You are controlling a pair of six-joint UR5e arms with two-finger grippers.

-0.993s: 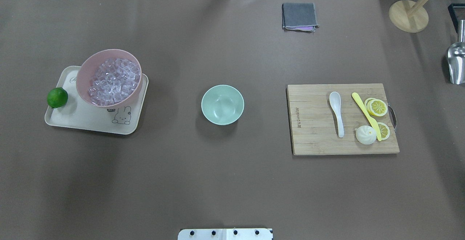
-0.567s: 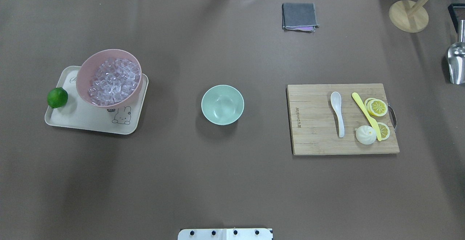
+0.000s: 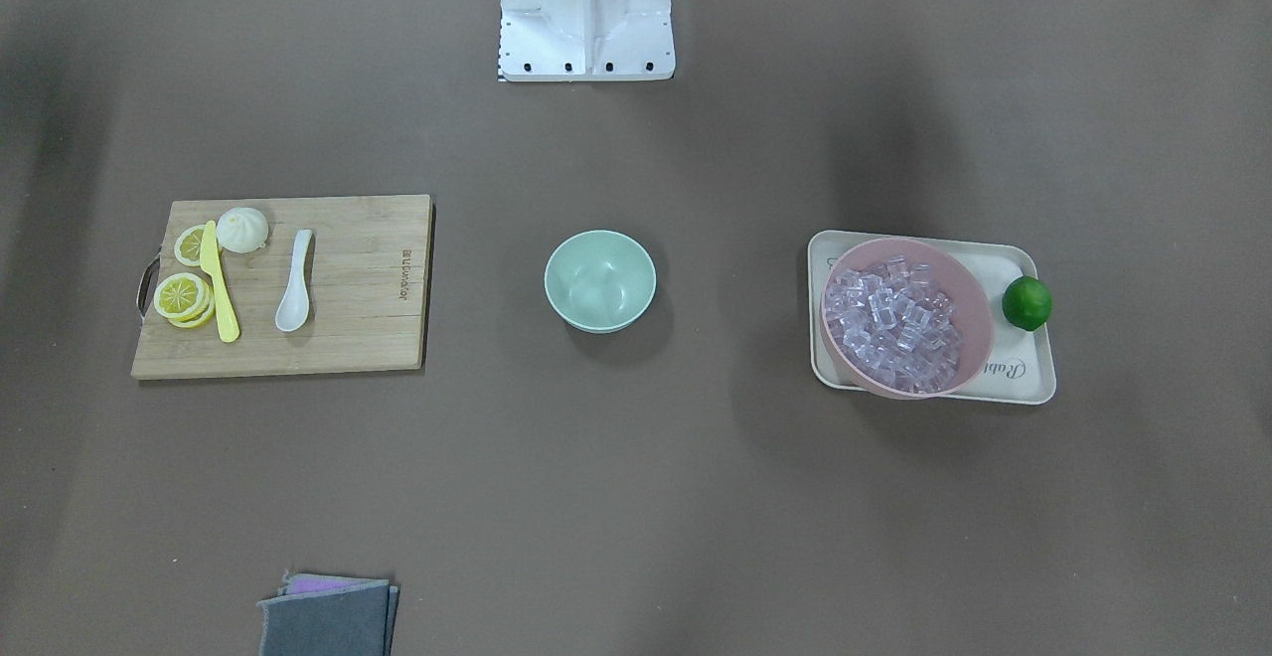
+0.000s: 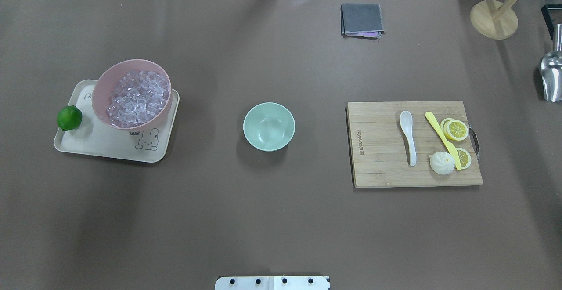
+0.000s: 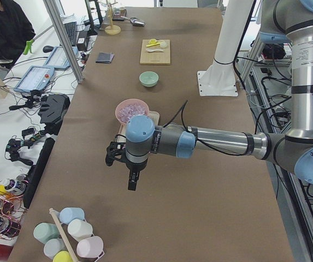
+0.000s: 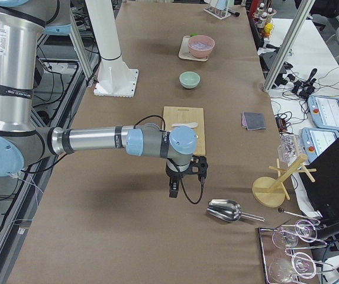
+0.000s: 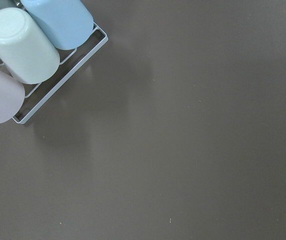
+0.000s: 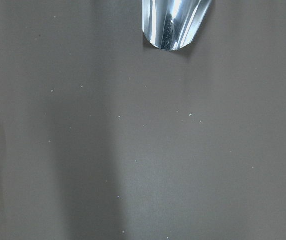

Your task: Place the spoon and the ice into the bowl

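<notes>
The white spoon (image 4: 408,137) lies on a wooden cutting board (image 4: 377,149) at the right, scoop pointing away from the robot. The mint-green bowl (image 4: 268,126) stands empty at the table's middle. The ice (image 4: 138,97) fills a pink bowl (image 4: 99,88) on a cream tray (image 4: 101,143) at the left. My left gripper (image 5: 133,183) hangs over bare table beyond the tray, far from the ice. My right gripper (image 6: 173,190) hangs beyond the board, near a metal scoop (image 6: 224,210). Both show only in the side views, so I cannot tell whether they are open or shut.
A yellow knife (image 4: 441,138), lemon slices (image 4: 455,129) and a white bun (image 4: 441,163) share the board. A lime (image 4: 69,117) sits on the tray's edge. A grey cloth (image 4: 362,19) and a wooden stand (image 4: 493,19) are at the far side. Cups in a wire rack (image 7: 28,45) stand off to the side of the left wrist.
</notes>
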